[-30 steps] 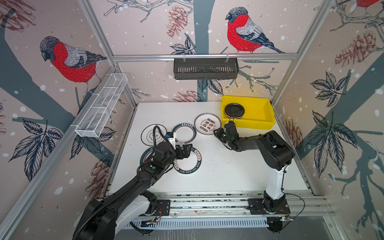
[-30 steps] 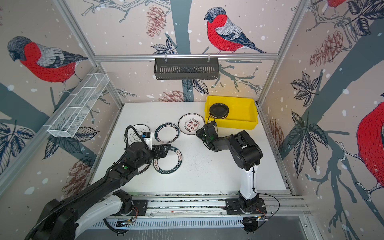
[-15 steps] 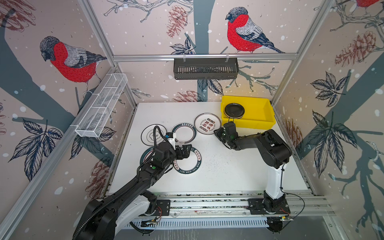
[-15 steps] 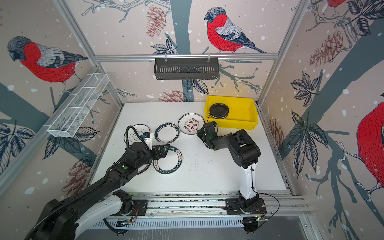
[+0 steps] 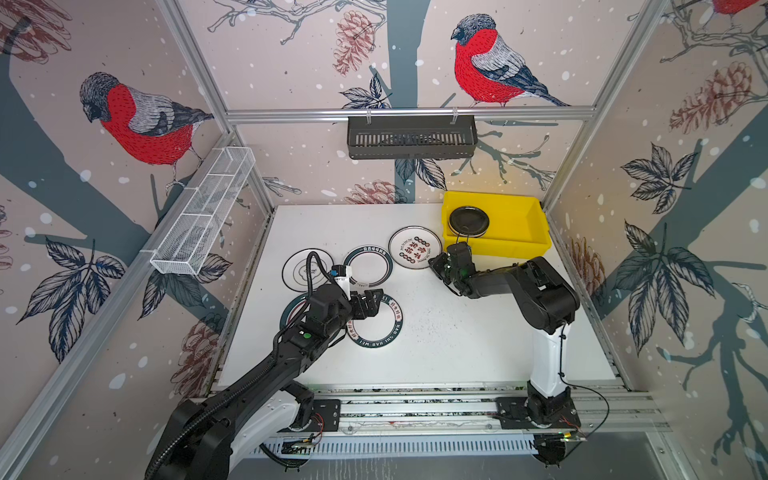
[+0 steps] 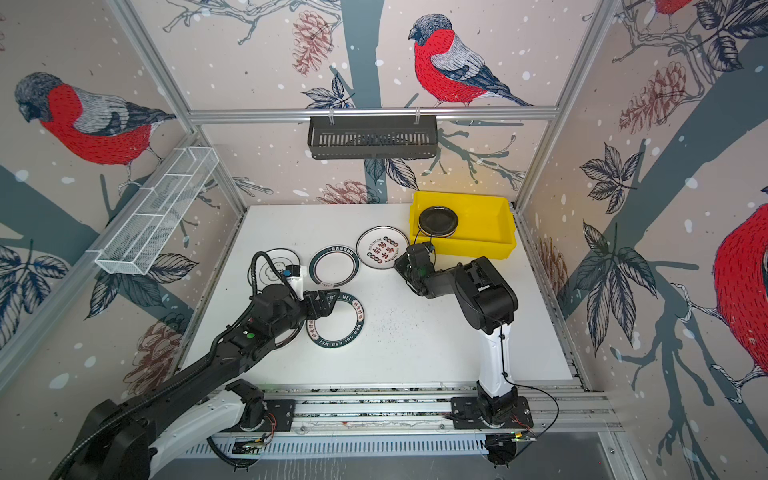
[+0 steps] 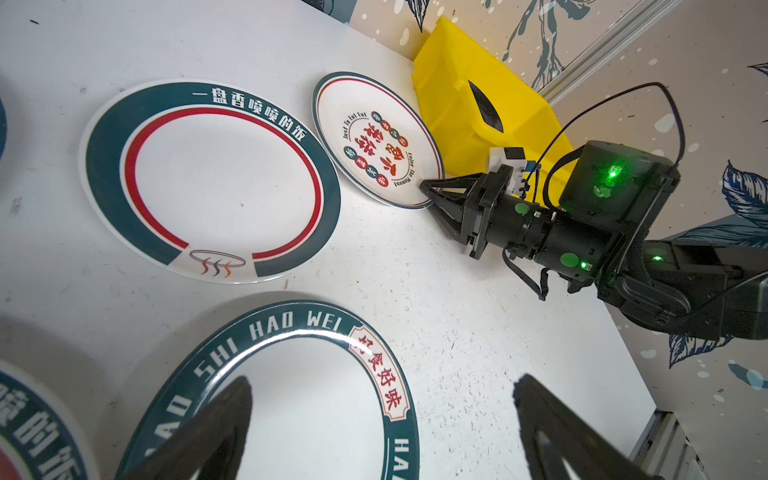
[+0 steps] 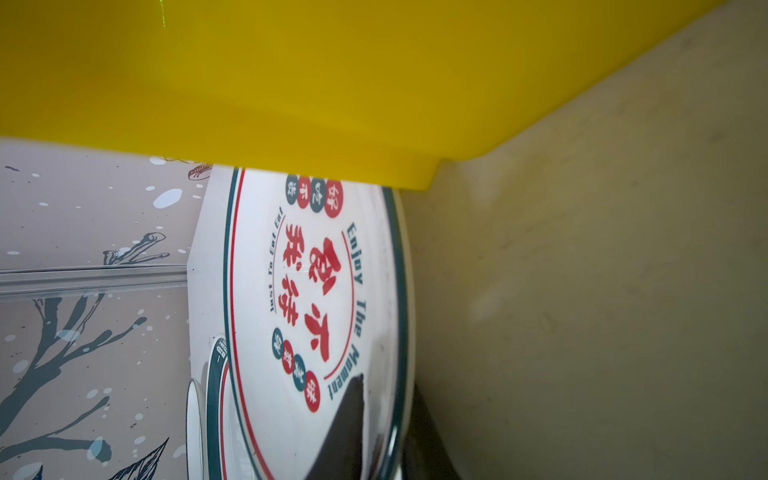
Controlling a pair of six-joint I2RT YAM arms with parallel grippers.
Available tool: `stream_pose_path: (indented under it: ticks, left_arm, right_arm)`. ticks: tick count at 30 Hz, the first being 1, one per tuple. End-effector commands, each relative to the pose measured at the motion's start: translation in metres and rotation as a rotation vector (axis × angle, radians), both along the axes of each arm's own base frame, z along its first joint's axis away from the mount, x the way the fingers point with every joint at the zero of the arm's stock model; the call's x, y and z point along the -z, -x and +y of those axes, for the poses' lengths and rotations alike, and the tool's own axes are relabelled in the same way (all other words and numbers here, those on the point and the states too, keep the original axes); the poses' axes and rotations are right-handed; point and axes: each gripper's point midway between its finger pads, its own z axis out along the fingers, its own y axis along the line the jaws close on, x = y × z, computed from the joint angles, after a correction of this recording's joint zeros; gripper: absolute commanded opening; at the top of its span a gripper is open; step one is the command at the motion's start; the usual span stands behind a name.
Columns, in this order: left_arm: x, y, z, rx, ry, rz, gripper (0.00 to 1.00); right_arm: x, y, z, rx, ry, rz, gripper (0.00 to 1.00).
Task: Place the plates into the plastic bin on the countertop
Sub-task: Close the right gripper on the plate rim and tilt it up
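Both arms are built of matte black, boxy links with rounded joint housings. On the left arm point(image 5: 291, 345) and the right arm point(image 5: 544, 299) alike, the lowest link is clad in a smooth white shell point(image 5: 547, 361). Each arm is mounted on a flat black base plate point(image 5: 511, 409). A ribbed black hose point(image 5: 309, 270) is carried over the left wrist, and a thin black cable point(image 7: 660, 84) is arched over the right wrist. A small white camera module point(image 7: 511, 160) with a blue plug is fixed there. Green lamps point(image 7: 613, 172) and round green stickers point(image 7: 569, 260) are seen on the joints. The left gripper point(image 7: 382, 378) and the right gripper point(image 7: 424, 188) are fitted with black, triangular fingers point(image 7: 232, 415).
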Motion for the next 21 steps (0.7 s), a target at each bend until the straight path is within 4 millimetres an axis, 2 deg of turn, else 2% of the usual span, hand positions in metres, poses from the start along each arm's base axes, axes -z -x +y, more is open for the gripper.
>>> stream_pose_path:
  ticks: [1, 3, 13, 21]
  left_arm:
    - [-0.002, -0.002, 0.003, -0.013, -0.010, -0.013, 0.97]
    - [-0.003, -0.003, 0.003, -0.015, -0.009, -0.016, 0.97]
    - [-0.003, -0.001, 0.004, -0.015, -0.009, -0.014, 0.97]
    - [-0.006, -0.001, 0.006, -0.021, -0.008, -0.026, 0.97]
  right_arm:
    - [0.009, 0.002, -0.003, 0.006, 0.022, 0.029, 0.14]
    - [0.007, 0.003, -0.002, 0.005, 0.012, 0.024, 0.10]
    - [-0.006, 0.003, 0.011, -0.029, -0.075, 0.002, 0.04]
    - [-0.033, 0.013, 0.042, -0.126, -0.208, -0.031, 0.04]
